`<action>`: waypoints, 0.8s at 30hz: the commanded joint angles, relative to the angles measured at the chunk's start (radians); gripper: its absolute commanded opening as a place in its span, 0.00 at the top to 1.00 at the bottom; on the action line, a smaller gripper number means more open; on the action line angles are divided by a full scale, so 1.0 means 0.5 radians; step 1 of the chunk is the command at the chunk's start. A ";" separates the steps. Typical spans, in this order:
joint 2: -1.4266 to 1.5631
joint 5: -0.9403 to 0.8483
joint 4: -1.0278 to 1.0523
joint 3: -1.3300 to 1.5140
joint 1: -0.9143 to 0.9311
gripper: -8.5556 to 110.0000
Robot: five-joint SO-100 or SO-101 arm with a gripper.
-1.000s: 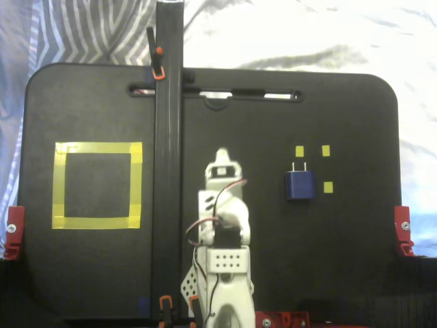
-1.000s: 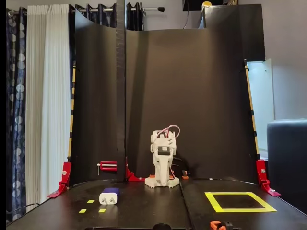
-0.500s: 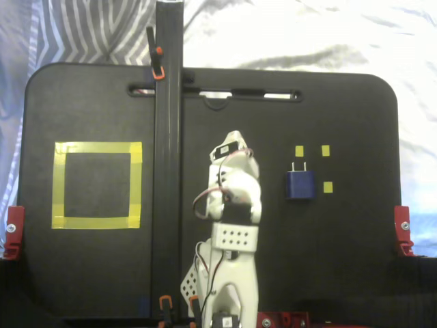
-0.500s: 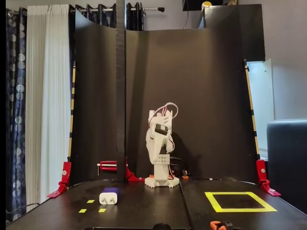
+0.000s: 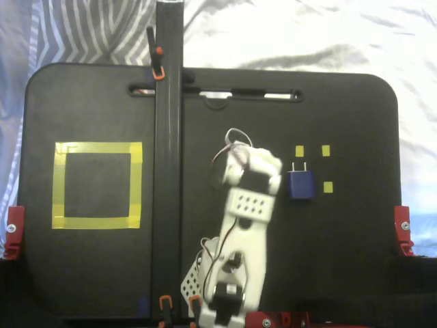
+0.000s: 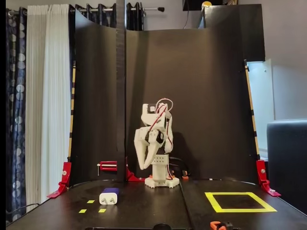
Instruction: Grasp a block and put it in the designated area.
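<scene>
Block (image 5: pixel 300 184) sits on the table (image 5: pixel 341 260) by three little yellow squares, far from the yellow tape square (image 5: pixel 97 184), so I hold my hand (image 6: pixel 145 165) high near it, fingers shut, ready to drop and grab it.

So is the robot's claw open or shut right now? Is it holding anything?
Gripper: jaws shut, holding nothing. The block sits alone on the board.
</scene>
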 commanded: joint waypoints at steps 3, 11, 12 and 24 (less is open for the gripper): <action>-0.144 -0.565 0.322 -0.264 0.215 0.93; -0.310 -1.215 0.448 -0.383 0.623 0.93; -0.341 -1.282 0.442 -0.399 0.669 0.93; -0.810 -1.393 0.110 -0.577 0.942 0.93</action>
